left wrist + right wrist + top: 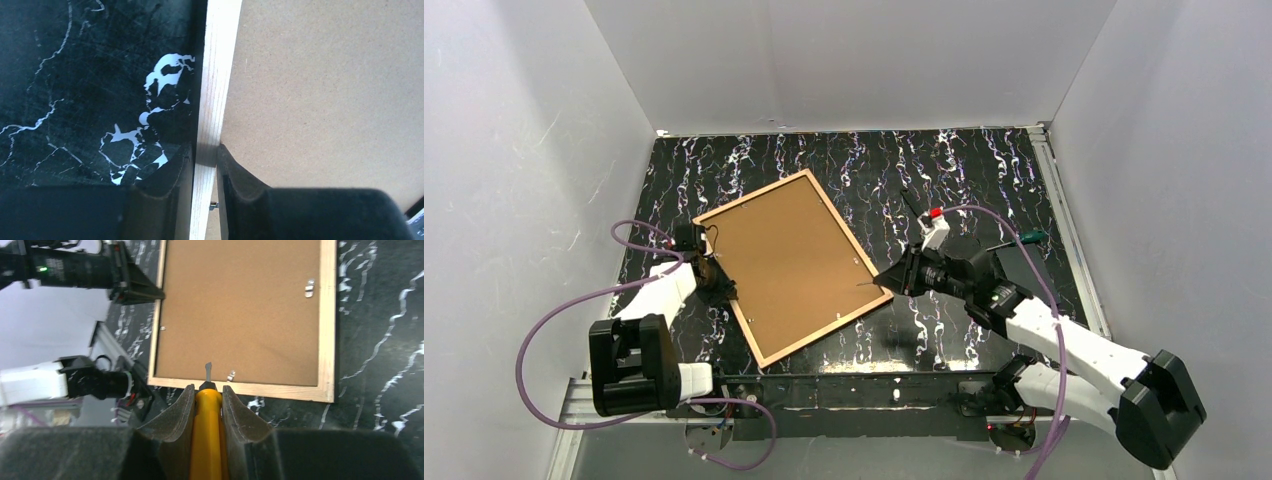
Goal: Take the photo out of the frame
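No legible text, label, brand or number anywhere

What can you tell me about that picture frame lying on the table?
The frame lies flat and face down, turned at an angle on the dark marbled table. Its narrow rim looks like pale wood around a brown fibreboard back, held in by small metal clips. The left claw pinches its rim on one side; the screwdriver in the right claw points its tip over another side.
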